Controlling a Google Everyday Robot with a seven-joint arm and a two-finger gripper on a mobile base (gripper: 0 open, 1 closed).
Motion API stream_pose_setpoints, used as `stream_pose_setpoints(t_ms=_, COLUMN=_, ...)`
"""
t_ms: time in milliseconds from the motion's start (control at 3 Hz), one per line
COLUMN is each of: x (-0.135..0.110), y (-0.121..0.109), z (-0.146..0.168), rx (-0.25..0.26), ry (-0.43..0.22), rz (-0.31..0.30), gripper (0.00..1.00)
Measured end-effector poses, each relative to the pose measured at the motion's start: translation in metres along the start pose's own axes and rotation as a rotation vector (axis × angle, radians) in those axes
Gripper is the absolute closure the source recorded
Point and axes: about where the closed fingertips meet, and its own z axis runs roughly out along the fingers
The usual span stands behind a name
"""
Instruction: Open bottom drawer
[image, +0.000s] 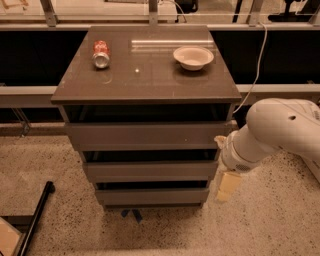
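**Gripper beside the right end of the bottom drawer**

Camera view. You see the gripper (225, 186) hanging downward from the white arm (280, 132), just outside the cabinet's (145, 75) right flank and apart from it. Whether it is apart or together cannot be told from here; it holds nothing that shows.

The bottom drawer (152, 196) lies to the left of the gripper in this view, at about the same height. Its near end is just beside the tool. Its flat front runs horizontally, so the long axis points almost straight at the gripper. A dark gap sits along its upper edge, under the middle drawer (150, 170).

Your coming move likely turns on this: the gripper must come round in front of the drawer's face, then pull toward the camera.

Well above the tool, a can (101, 54) and a bowl (193, 56) rest on the top.
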Motion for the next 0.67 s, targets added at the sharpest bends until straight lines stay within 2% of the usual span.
stream_pose_setpoints(t_ms=667, x=-0.0008, y=0.0034, z=0.0066, rx=-0.005, ry=0.004, rz=-0.021, gripper=0.00)
